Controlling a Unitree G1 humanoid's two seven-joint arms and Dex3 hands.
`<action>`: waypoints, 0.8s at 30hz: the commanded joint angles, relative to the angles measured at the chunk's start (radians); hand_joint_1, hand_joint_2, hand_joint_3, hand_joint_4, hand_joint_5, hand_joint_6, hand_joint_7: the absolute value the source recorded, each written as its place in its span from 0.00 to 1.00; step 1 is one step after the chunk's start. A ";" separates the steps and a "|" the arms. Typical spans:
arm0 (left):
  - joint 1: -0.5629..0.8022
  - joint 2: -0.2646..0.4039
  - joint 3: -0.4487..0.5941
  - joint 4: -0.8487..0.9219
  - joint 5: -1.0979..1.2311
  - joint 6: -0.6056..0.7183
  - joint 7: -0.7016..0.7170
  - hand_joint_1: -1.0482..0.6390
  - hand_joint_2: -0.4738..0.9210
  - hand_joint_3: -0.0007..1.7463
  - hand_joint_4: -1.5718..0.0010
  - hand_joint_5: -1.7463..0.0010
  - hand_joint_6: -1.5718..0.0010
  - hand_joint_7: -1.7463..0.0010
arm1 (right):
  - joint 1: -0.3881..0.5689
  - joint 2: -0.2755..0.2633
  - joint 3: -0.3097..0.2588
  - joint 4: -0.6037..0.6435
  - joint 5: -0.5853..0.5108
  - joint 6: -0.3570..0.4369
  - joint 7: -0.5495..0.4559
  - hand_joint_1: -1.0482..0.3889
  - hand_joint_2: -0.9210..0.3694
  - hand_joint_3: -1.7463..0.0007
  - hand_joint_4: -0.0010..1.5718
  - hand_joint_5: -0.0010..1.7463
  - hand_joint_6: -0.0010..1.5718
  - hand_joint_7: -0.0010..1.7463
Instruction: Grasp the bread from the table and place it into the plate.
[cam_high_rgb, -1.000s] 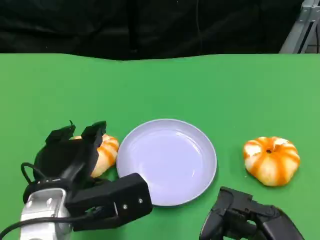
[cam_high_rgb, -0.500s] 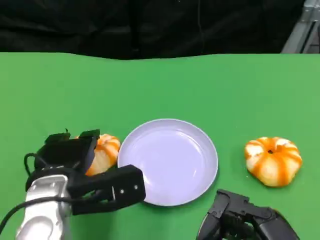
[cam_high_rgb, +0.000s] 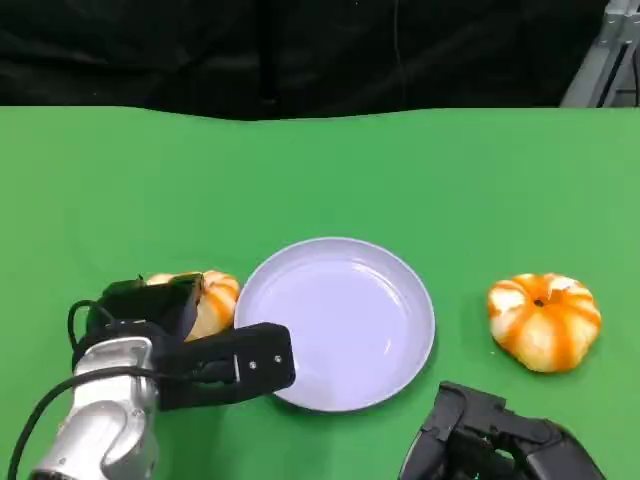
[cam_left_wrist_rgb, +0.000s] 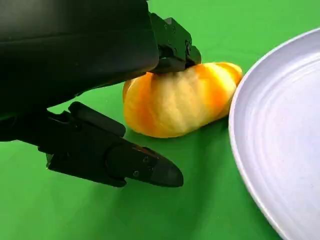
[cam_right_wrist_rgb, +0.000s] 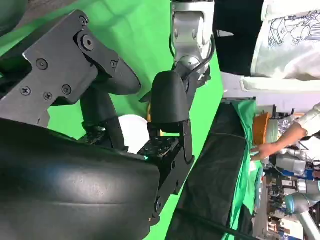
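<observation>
The bread (cam_high_rgb: 212, 302) is sat on the green table (cam_high_rgb: 320, 170) right beside the plate (cam_high_rgb: 340, 320), and it's being touched from above by the left hand (cam_high_rgb: 165, 335), thumb spread, not really gripped yet. A second bread (cam_high_rgb: 543, 321) is parked well off on the plate's other side. The right hand (cam_high_rgb: 490, 445) is kept low at the near edge with nothing in it, fingers apart.

Two breads (cam_high_rgb: 210, 300) (cam_high_rgb: 543, 321), one plate (cam_high_rgb: 400, 290), two robot hands (cam_high_rgb: 190, 350) (cam_high_rgb: 490, 445)

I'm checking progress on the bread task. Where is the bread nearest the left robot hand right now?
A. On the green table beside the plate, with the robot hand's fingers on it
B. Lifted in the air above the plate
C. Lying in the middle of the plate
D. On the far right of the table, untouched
A: the bread sits on the green table beside the plate, with the left robot hand pressing on its top.
</observation>
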 joint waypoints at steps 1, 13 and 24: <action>0.006 0.022 -0.012 0.041 -0.036 -0.009 -0.001 0.33 1.00 0.04 0.95 0.83 0.83 0.98 | 0.007 -0.005 0.004 -0.013 0.006 0.007 -0.007 0.68 0.45 0.24 0.44 0.95 0.43 0.83; 0.082 0.058 0.056 0.132 -0.174 -0.366 0.417 0.53 0.98 0.10 0.43 0.00 0.57 0.00 | 0.005 -0.008 0.003 -0.016 0.007 0.012 -0.007 0.68 0.44 0.25 0.44 0.95 0.42 0.84; 0.075 0.059 0.074 0.093 -0.147 -0.350 0.547 0.53 0.76 0.51 0.43 0.00 0.58 0.00 | -0.008 -0.009 -0.009 0.005 0.014 0.004 -0.001 0.68 0.45 0.24 0.45 0.95 0.42 0.83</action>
